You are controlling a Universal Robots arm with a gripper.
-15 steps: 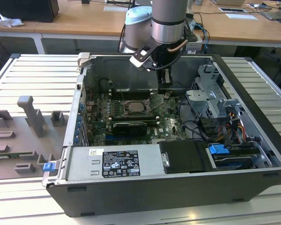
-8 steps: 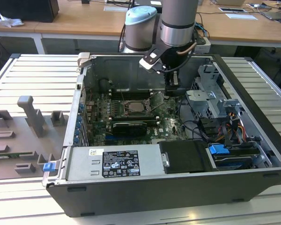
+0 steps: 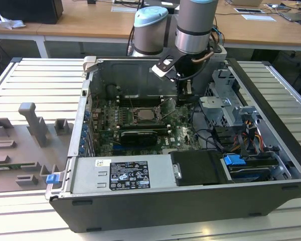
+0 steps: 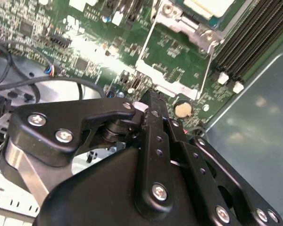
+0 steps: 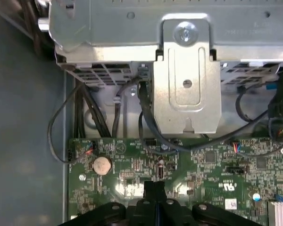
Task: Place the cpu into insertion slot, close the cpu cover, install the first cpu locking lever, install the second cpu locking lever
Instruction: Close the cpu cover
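- Exterior view: cpu [image 3: 143, 115] seated in insertion slot [image 3: 134, 120], cpu cover [image 3: 166, 108] tilted up alongside.
- First wrist view: hand [image 5: 155, 187] pinched shut, empty, near coin battery [image 5: 102, 164]; cables [image 5: 146, 127] beyond.

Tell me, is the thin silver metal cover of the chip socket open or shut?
Open. The thin square silver metal cpu cover is flipped back off the silver-rimmed insertion slot, and the pale square cpu is uncovered.

arm [image 3: 193, 25] over open case [image 3: 190, 201]; insertion slot [image 3: 144, 114] nearby
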